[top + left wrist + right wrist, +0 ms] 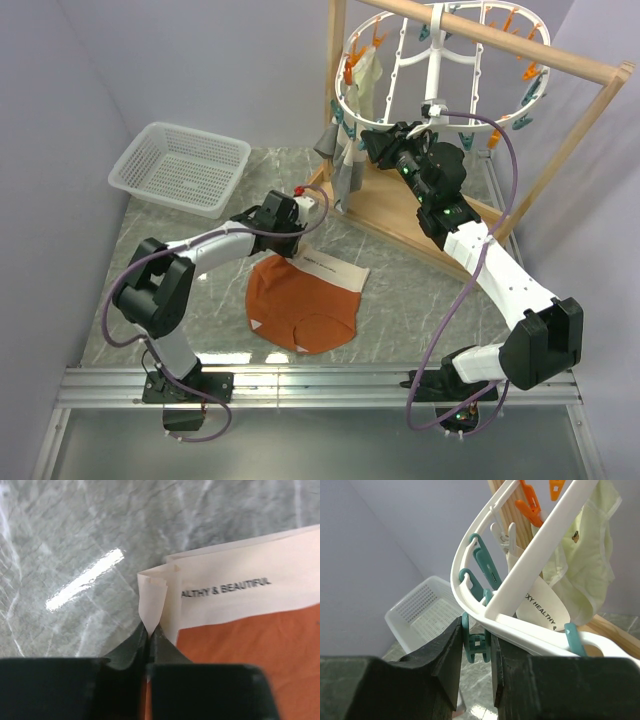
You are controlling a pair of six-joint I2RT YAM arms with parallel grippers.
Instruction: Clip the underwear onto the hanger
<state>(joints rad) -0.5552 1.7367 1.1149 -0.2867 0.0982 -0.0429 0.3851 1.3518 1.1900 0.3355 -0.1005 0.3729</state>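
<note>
The rust-orange underwear [305, 305] lies flat on the marble table, its cream waistband [330, 268] toward the back. My left gripper [300, 247] is down at the waistband's left corner. In the left wrist view it [150, 627] is shut on that folded cream corner [152, 592], with orange fabric [245, 650] to the right. The white hanger [437, 60] hangs from the wooden rod at the back right. My right gripper [372, 140] is raised to its near-left rim and, in the right wrist view, it [476, 635] is shut on a teal clothespin [476, 644] under the rim [470, 597].
A white basket [180, 165] stands at the back left. The wooden frame [400, 205] with its rod [520, 45] fills the back right. A grey cloth [347, 172] and a cream cloth [366, 75] hang clipped on the hanger's left side. The cream cloth [585, 560] shows close to my right wrist.
</note>
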